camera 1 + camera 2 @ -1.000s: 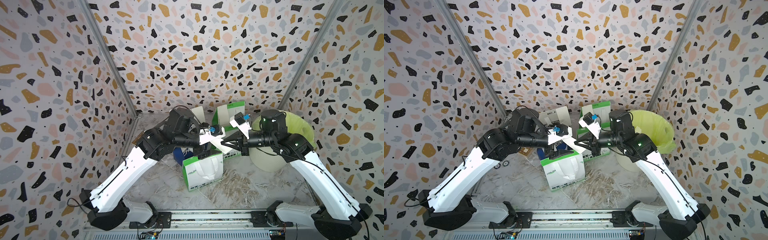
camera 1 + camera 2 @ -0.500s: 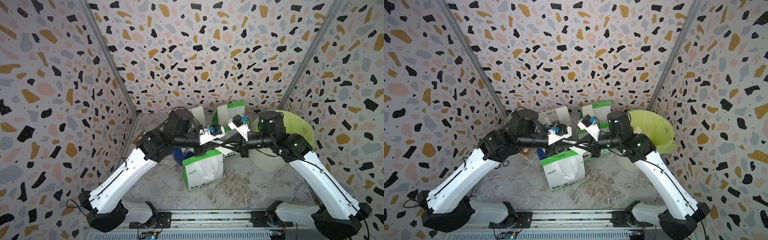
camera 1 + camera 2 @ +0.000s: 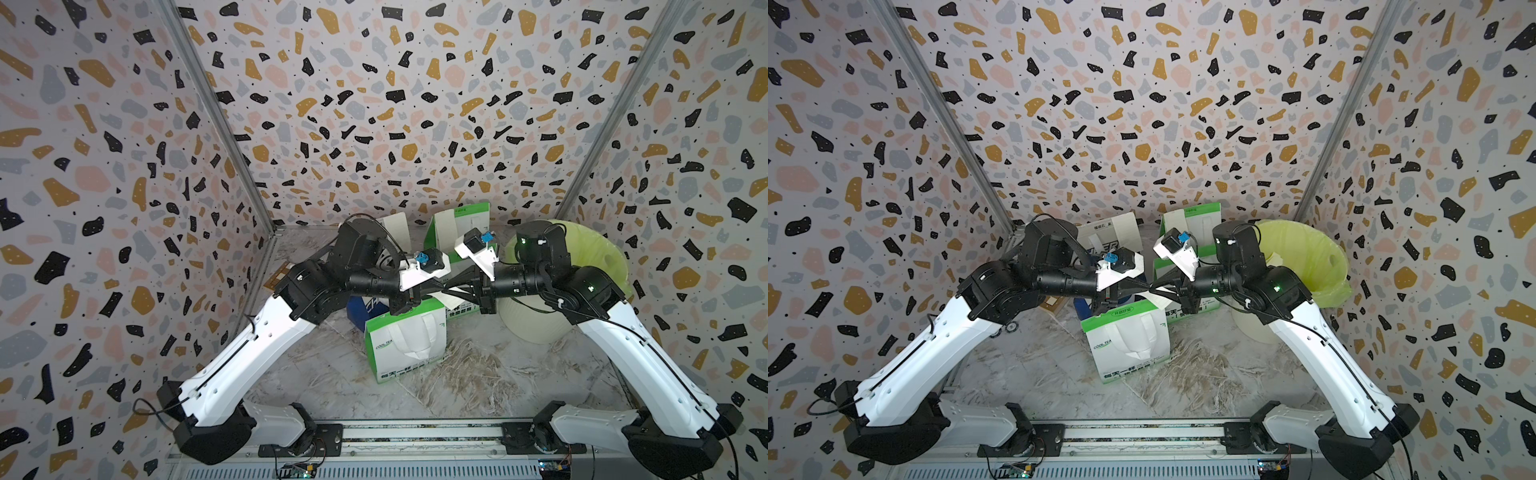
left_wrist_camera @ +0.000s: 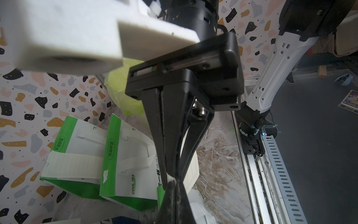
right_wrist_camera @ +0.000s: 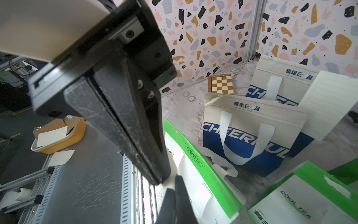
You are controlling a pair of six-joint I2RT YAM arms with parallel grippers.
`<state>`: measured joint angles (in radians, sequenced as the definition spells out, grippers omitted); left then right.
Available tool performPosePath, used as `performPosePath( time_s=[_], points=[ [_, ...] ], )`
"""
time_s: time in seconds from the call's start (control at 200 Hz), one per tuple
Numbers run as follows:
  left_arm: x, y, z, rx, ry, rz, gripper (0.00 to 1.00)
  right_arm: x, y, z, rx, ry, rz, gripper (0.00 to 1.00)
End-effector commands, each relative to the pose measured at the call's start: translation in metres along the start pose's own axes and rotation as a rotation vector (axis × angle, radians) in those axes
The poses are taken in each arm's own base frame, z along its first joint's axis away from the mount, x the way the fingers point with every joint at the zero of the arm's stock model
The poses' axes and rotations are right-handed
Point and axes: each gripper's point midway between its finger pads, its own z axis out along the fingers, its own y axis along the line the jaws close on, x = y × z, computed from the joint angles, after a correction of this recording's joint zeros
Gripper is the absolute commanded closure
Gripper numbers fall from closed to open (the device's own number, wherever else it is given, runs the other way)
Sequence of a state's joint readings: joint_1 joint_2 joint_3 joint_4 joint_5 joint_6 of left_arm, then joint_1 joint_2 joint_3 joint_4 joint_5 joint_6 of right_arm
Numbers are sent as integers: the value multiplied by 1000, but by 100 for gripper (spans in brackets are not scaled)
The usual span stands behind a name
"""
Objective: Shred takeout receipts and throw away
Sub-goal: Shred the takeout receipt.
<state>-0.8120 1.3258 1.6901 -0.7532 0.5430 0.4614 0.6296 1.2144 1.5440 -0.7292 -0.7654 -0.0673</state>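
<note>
Jaws of the left gripper (image 3: 439,286), open a second ago, now clamp the thin cream ruled paper receipt (image 4: 192,168) tip-to-tip with the right gripper (image 3: 453,287), whose jaws likewise pinch it, so tearing can begin.

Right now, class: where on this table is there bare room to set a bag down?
Free: table between the front green bag and the rail; also between that bag, the bin and the right arm. Crowded: the back, where bags stand and left gripper and right gripper pinch a receipt.

Paper bags (image 3: 405,340) sit between chessboard (image 5: 220,83) and lined bin (image 3: 536,328).
</note>
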Motion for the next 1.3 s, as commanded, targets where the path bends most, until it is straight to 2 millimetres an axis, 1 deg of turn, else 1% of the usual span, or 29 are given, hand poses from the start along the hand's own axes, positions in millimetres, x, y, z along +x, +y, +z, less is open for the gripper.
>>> performPosePath(
  time_s=[0.0,0.035,0.095,0.155,0.245,0.415,0.546,0.616,0.741,0.876,0.991,1.086,1.091,1.111,1.296],
  points=[
    [-8,1,1,2,-47,-4,100,-16,0,-8,47,-42,-46,68],
    [-8,2,0,-6,-52,-5,100,-16,-1,-9,58,-47,-50,58],
    [-8,3,-1,-23,-60,-9,100,-16,1,-13,69,-61,-69,49],
    [-9,5,-3,-41,-72,-8,100,-16,4,-17,76,-79,-88,45],
    [-12,6,-6,-64,-96,-9,100,-19,11,-22,64,-111,-116,44],
    [-17,9,-8,-91,-139,-34,100,-32,32,-32,-10,-185,-165,44],
    [-21,10,-9,-96,-178,-59,100,-38,41,-35,-52,-220,-182,55],
    [-25,9,-10,-92,-208,-72,100,-37,40,-34,-56,-220,-177,58],
    [-32,7,-16,-79,-269,-100,100,-37,35,-34,-25,-228,-184,58],
    [-36,0,-23,-43,-333,-125,100,-38,29,-39,-2,-254,-184,54],
    [-36,-6,-27,-14,-365,-144,100,-37,23,-43,-24,-263,-160,53],
    [-31,-8,-26,3,-359,-165,100,-38,24,-45,-42,-269,-154,57],
    [-36,-7,-27,-3,-377,-151,100,-38,24,-45,-42,-270,-154,57],
    [-37,-7,-28,-3,-385,-148,100,-38,24,-45,-46,-272,-154,59],
    [-37,-3,-25,-6,-402,-166,100,-35,32,-43,-103,-269,-148,65]
  ],
)
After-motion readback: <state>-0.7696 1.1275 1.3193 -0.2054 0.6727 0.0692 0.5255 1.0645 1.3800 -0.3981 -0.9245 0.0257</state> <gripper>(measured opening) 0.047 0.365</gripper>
